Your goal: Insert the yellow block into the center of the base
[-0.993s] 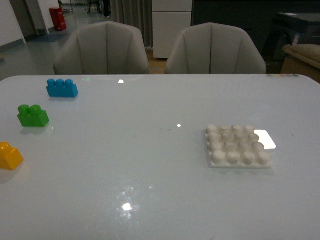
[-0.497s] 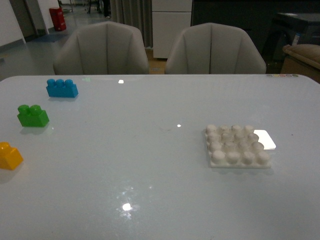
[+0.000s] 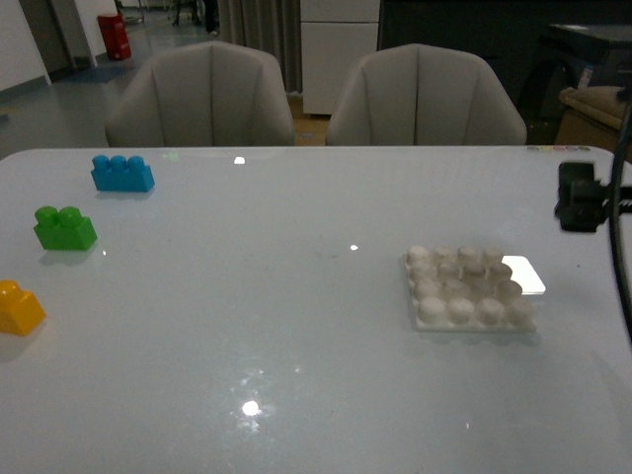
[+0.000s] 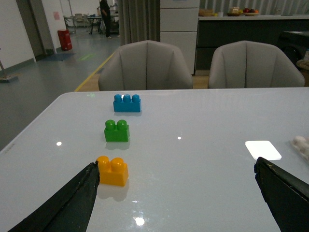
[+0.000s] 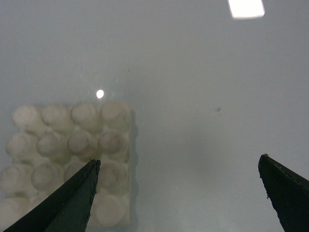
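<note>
Plastic and untouched, the yellow-orange two-stud brick [image 3: 20, 308] sits at the near left edge of the glossy white worktop [image 3: 296, 326], well apart from the flat white studded base plate [image 3: 469, 288] on the right, whose centre is bare. Pickup, carry and pressing-in all remain. The left pincer [image 4: 176, 170] gapes wide facing the brick; the right pincer [image 5: 178, 164] spreads wide by the plate.

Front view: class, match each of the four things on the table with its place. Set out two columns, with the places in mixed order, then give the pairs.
Things
1. blue brick
2. green brick
3. yellow block
4. base

Places
A. right side, beside a bright patch of light
B. far left edge, nearest of the three bricks
C. left side, farthest back
D. left side, between the other two bricks

Pairs: 1-C, 2-D, 3-B, 4-A
</note>
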Robot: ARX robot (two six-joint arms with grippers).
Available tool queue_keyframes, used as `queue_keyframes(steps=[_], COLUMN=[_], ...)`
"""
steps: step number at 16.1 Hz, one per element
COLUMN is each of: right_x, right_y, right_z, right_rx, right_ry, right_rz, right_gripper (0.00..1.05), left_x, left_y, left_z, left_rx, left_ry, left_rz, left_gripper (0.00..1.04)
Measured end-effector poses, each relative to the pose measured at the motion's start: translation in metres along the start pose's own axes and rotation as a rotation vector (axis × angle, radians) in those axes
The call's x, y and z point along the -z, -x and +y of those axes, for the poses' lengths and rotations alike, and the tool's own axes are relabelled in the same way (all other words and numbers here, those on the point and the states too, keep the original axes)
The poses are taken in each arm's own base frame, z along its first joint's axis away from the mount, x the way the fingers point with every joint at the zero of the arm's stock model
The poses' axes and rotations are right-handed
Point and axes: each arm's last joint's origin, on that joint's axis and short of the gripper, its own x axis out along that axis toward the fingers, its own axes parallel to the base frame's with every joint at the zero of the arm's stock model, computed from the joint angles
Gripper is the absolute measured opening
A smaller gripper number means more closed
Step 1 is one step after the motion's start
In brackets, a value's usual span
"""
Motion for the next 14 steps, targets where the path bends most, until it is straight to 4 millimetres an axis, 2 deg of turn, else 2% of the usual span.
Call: queue_keyframes(steps=[2,6,9,14], right_x=[0.02,0.024,0.024,0.028], right_y=[-0.031,-0.061,-0.076,-0.085], right_z=[0.011,0.024,0.026,0.036], right_rx=[-0.041,-0.077,-0.095,-0.143], right_ry=[0.006,-0.013,-0.047,-0.063], right_rz=[0.128,0.2,0.243,0.267], right_gripper=[0.98,0.98,0.98,0.98], left_x=[0.0,0.0,0.0,0.0], left_y=[0.0,0.0,0.0,0.0], left_z=[0.0,0.0,0.0,0.0], left_rx=[0.0,0.0,0.0,0.0], left_ry=[0.0,0.0,0.0,0.0], left_rz=[0.0,0.0,0.0,0.0], left_gripper=[0.98,0.98,0.98,0.98])
